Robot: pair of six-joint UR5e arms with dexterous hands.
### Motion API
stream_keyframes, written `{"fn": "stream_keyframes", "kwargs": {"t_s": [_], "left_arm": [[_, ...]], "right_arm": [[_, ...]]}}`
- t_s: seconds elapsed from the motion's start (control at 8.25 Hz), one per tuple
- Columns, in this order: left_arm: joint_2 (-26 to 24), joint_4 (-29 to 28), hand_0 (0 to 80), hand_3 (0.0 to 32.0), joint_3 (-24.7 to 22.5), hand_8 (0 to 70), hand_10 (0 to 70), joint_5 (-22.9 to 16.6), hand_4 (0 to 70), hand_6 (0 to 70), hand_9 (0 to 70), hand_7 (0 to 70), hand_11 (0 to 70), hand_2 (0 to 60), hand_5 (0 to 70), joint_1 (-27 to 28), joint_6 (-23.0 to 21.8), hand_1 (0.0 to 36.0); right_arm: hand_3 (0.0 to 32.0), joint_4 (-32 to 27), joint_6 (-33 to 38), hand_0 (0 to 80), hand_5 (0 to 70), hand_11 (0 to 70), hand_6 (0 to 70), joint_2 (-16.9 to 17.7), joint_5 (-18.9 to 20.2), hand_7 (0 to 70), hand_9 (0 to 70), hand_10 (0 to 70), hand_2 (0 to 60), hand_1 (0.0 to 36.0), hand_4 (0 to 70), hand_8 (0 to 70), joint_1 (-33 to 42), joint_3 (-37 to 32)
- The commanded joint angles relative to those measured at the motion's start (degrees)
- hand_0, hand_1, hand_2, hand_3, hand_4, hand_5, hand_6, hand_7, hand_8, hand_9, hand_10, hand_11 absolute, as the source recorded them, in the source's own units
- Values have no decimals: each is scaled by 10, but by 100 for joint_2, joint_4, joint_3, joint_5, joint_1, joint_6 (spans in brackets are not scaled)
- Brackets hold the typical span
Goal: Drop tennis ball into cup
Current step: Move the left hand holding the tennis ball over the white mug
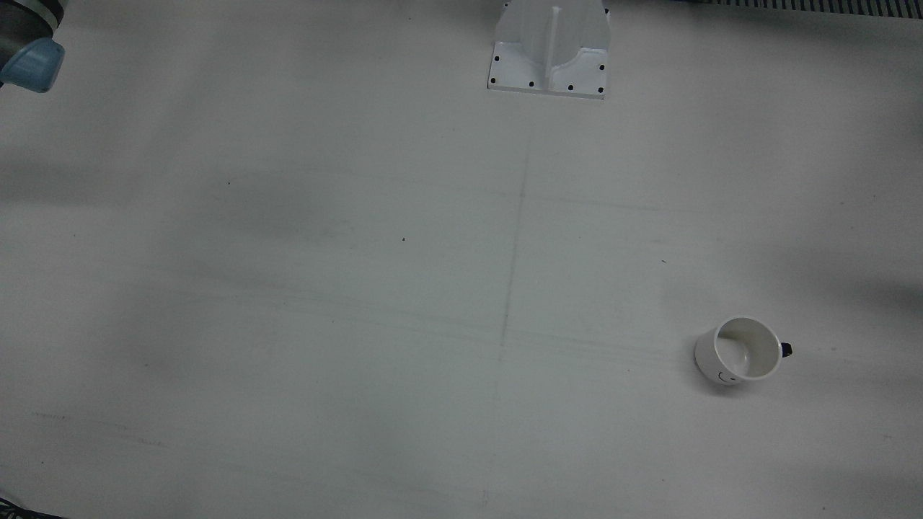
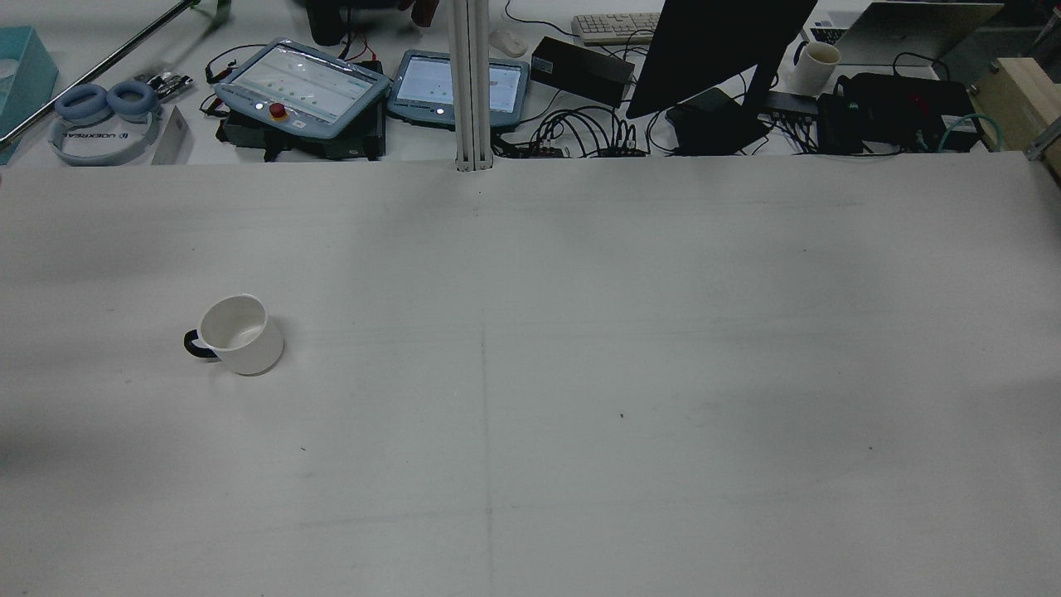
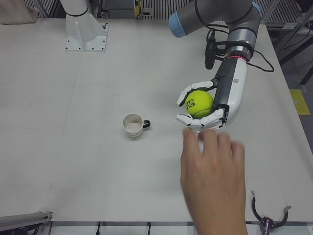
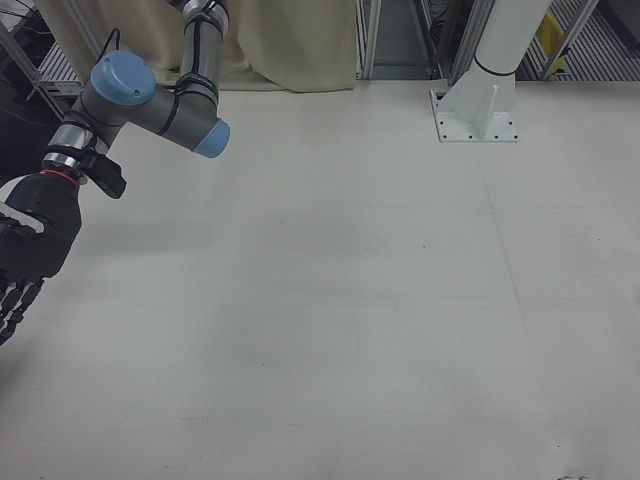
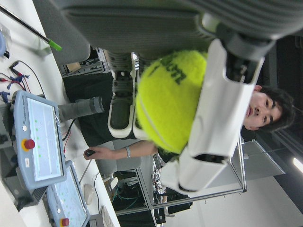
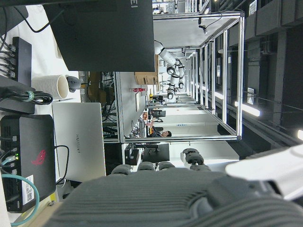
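Table (image 3: pixel 73 161) bare around the cup, a person's hand (image 3: pixel 212 171) reaching in at 6 o'clock. Right hand (image 4: pixel 25 255) idle, grip unclear. Left hand (image 3: pixel 208 105) cradles the tennis ball (image 3: pixel 200 104), hovering at the cup's (image 3: pixel 132 125) 3 o'clock. Grasp done; carry and drop remain.

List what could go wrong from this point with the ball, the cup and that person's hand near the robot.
1. A person's hand reaches in just below the left hand; any arm motion could strike it.
2. The tennis ball sits between curled fingers, well to the side of the cup; it could slip out during the carry.
3. The cup's mouth looks barely wider than the ball, so an off-centre drop may bounce out or tip it.
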State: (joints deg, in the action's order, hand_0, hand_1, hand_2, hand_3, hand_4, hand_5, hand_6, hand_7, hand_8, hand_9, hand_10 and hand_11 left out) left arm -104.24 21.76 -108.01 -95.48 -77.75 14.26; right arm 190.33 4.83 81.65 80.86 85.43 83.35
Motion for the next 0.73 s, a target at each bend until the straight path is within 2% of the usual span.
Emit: {"fn": "stream_keyframes", "kwargs": {"t_s": [0.0,0.24,0.36,0.61], "left_arm": [[18,-381,718,0,-175,530,346,3,478,700,700,700,507,344,232,1017,-116,298],[-9,-515,630,0,-281,531,346,12,472,700,700,700,504,374,261,1611,-117,257],[26,-646,597,0,-221,530,347,38,470,700,700,700,504,353,231,1866,-108,239],[44,-735,560,0,-203,525,342,65,455,700,700,700,495,377,223,2367,-56,215]], "right_arm": [[0,4,0,0,0,0,0,0,0,0,0,0,0,0,0,0,-9,-3],[0,4,0,0,0,0,0,0,0,0,0,0,0,0,0,0,0,-3],[0,4,0,0,0,0,0,0,0,0,0,0,0,0,0,0,0,-3],[0,4,0,0,0,0,0,0,0,0,0,0,0,0,0,0,-9,-3]]}}
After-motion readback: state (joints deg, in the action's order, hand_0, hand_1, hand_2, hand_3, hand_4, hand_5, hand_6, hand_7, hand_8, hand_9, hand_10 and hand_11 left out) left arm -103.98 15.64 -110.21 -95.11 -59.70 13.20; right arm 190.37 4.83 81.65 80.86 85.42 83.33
